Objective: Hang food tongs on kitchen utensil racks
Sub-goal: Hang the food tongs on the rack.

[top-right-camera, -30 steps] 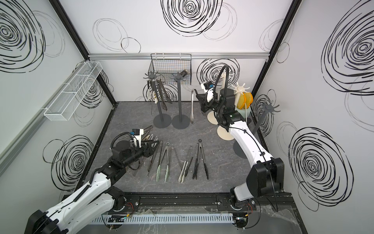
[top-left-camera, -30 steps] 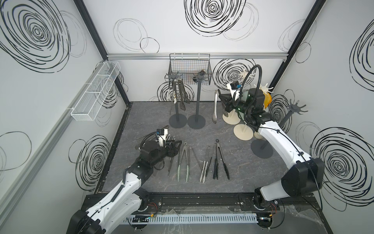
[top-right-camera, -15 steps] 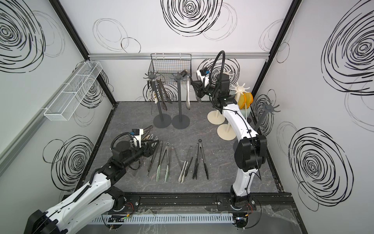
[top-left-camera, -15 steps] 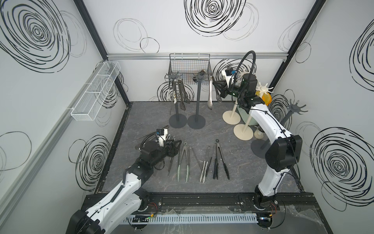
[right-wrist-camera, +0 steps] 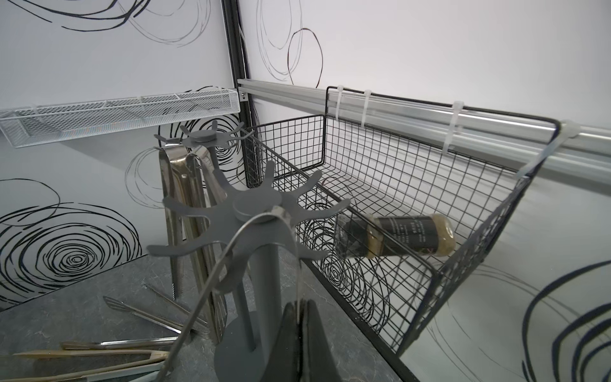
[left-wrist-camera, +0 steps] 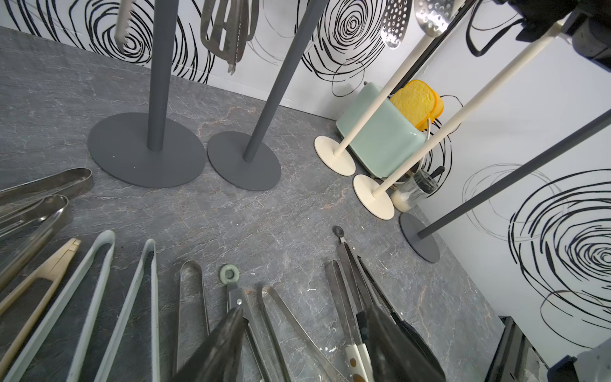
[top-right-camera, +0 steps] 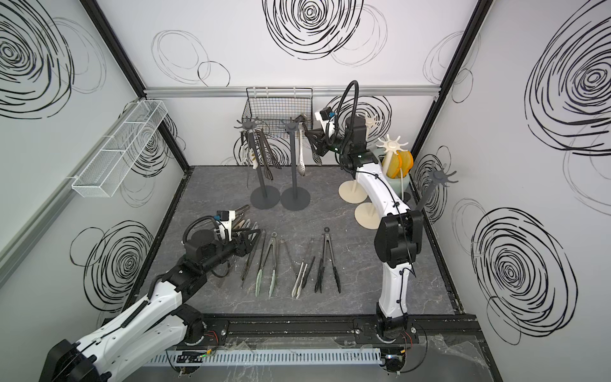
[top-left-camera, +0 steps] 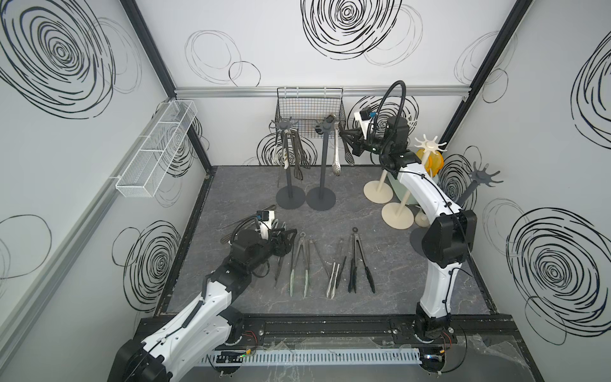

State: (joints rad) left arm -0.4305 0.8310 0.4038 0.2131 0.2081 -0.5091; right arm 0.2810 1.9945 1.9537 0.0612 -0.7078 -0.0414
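Observation:
My right gripper [right-wrist-camera: 300, 314] is shut on one arm of steel food tongs [right-wrist-camera: 231, 241], high at the back. The tongs' bend lies over the star of a dark grey utensil rack [top-left-camera: 325, 125], and their other arm hangs free [top-right-camera: 300, 162]. The rack beside it [top-left-camera: 283, 125] carries several hanging tongs. Down at the front left, my left gripper [left-wrist-camera: 305, 311] is open and low over loose tongs lying in a row on the table, among them green-tipped [top-left-camera: 299, 261] and black-tipped [top-left-camera: 358, 261] ones. Nothing is between its fingers.
A black wire basket [top-left-camera: 309, 109] holding a jar [right-wrist-camera: 393, 236] hangs on the back rail just behind the racks. A white mesh tray [top-left-camera: 155, 148] is on the left wall. Cream racks [top-left-camera: 429, 145], a tilted dark rack [top-left-camera: 484, 175] and a green toaster [left-wrist-camera: 380, 139] crowd the back right.
My right arm has swung left from the cream racks with the steel tongs, bringing them onto the dark grey rack's star. The left arm has stayed put.

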